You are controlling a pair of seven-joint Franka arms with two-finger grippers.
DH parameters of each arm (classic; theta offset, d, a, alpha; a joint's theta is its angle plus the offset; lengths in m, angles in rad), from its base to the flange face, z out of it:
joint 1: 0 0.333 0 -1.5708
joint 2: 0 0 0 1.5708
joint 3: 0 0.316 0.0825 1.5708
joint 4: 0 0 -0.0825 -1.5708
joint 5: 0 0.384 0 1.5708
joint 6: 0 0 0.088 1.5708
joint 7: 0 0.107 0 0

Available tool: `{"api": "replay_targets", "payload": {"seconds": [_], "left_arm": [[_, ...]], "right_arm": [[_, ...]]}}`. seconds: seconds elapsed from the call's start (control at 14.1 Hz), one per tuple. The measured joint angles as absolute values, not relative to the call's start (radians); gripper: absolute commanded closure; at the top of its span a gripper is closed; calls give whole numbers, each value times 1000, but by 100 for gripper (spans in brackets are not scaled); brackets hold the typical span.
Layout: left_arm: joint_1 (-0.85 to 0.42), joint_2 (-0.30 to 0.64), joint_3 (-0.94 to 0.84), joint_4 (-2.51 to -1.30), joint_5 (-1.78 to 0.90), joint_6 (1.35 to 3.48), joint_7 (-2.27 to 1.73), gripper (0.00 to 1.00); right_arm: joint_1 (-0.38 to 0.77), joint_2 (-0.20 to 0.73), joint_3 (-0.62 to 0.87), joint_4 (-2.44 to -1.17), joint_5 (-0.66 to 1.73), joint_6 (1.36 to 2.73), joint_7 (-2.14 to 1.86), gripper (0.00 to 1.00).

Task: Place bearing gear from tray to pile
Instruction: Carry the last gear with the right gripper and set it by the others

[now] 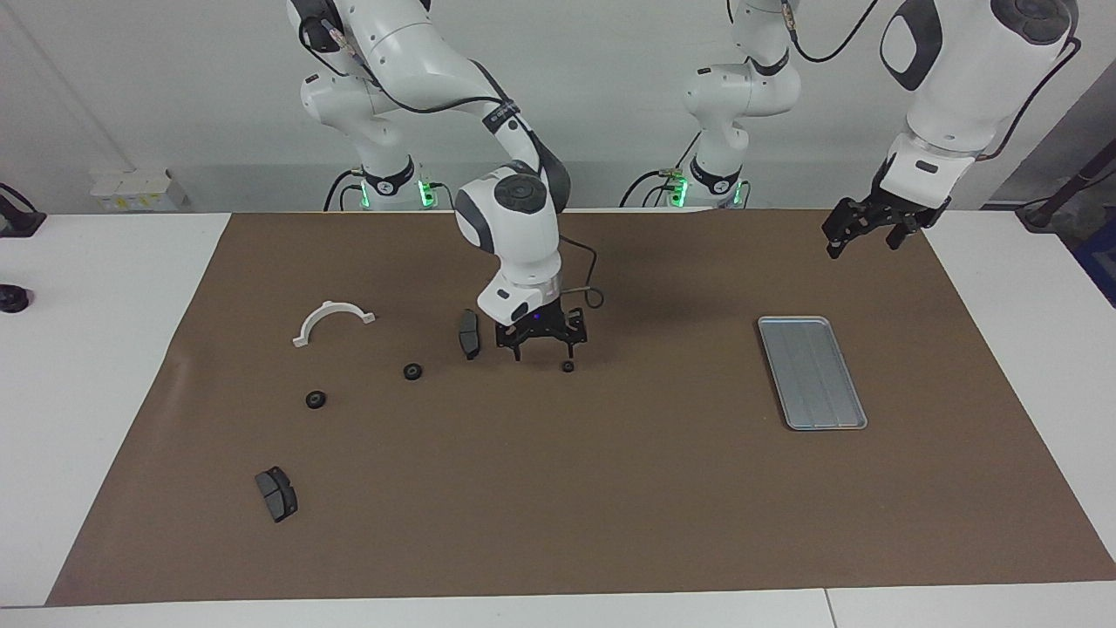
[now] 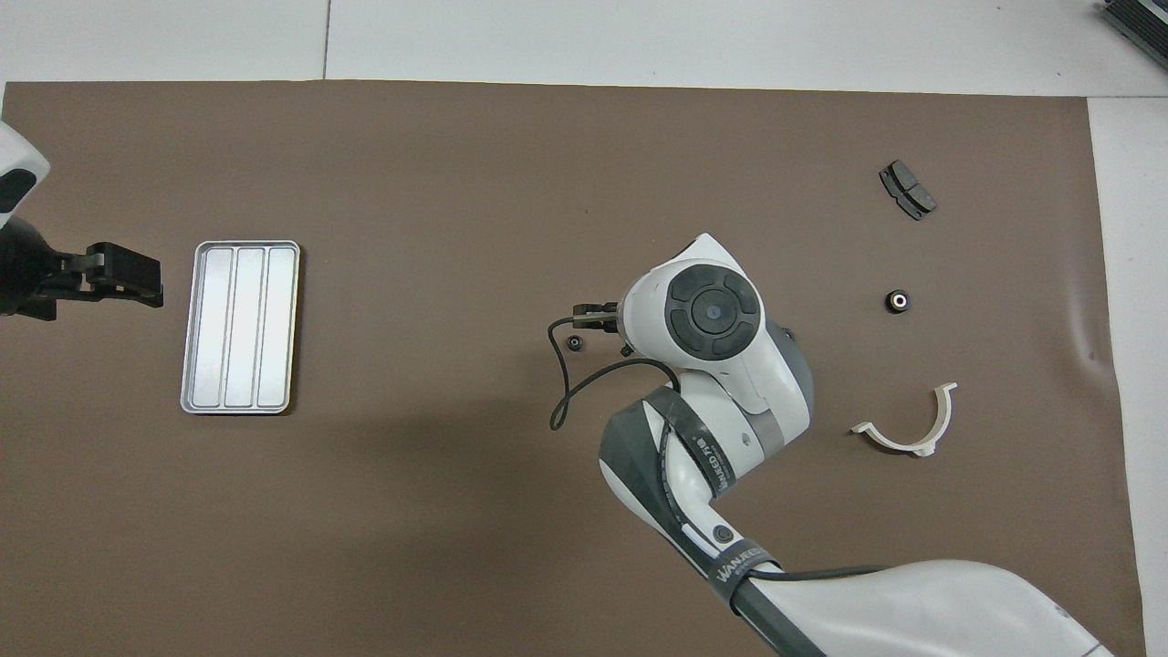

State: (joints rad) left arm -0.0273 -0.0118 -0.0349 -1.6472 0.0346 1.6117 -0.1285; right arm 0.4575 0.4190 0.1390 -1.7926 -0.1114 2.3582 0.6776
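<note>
On the brown mat covering the worktop [image 1: 105, 262] lie three small black bearing gears: one [image 1: 568, 366] near the mat's middle, directly under the right gripper [image 1: 542, 346], whose fingers are spread and grasp nothing, and two more, one [image 1: 412, 372] and another [image 1: 316, 399], toward the right arm's end. One silver ridged tray [image 1: 813, 372] sits toward the left arm's end with nothing in it. Two dark brake pads are visible: one [image 1: 469, 333] just beside the right gripper, the other [image 1: 276, 494] farther from the robots near the mat's corner. One white half-ring bracket [image 1: 331, 320] lies nearer to the robots than the two outer gears. Raised over the mat's edge, about as near the robots as the tray, the left gripper [image 1: 866, 228] hangs released and empty.
</note>
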Motion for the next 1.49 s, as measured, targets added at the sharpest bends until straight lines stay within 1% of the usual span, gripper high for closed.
{"api": "replay_targets", "payload": {"seconds": [0.14,0.28,0.43,0.5,0.64,0.78,1.13,1.28,1.49], "left_arm": [[-26,-12,-34,-1650,29,1623,-129,0],[-15,-12,-33,-1653,6,1647,-123,0],[-10,-12,-33,-1656,0,1657,-91,0],[-9,-11,-33,-1657,-1,1657,-75,0],[-9,-11,-33,-1658,-1,1657,-59,0],[-7,-11,-31,-1663,-1,1657,-58,0],[-4,-12,-29,-1668,-1,1657,-58,0],[-4,-12,-29,-1668,-1,1657,-58,0],[-4,-12,-29,-1668,-1,1657,-58,0]], "right_arm": [[484,453,139,-1777,-140,2358,717,1],[496,475,139,-1768,-145,2358,729,10],[505,496,139,-1763,-145,2361,746,25],[512,506,139,-1760,-145,2363,759,35],[521,516,138,-1755,-147,2363,772,64],[522,516,137,-1752,-148,2362,775,100],[510,517,123,-1739,-192,2363,828,100],[464,514,119,-1725,-198,2363,829,100],[348,483,118,-1723,-203,2363,731,100]]}}
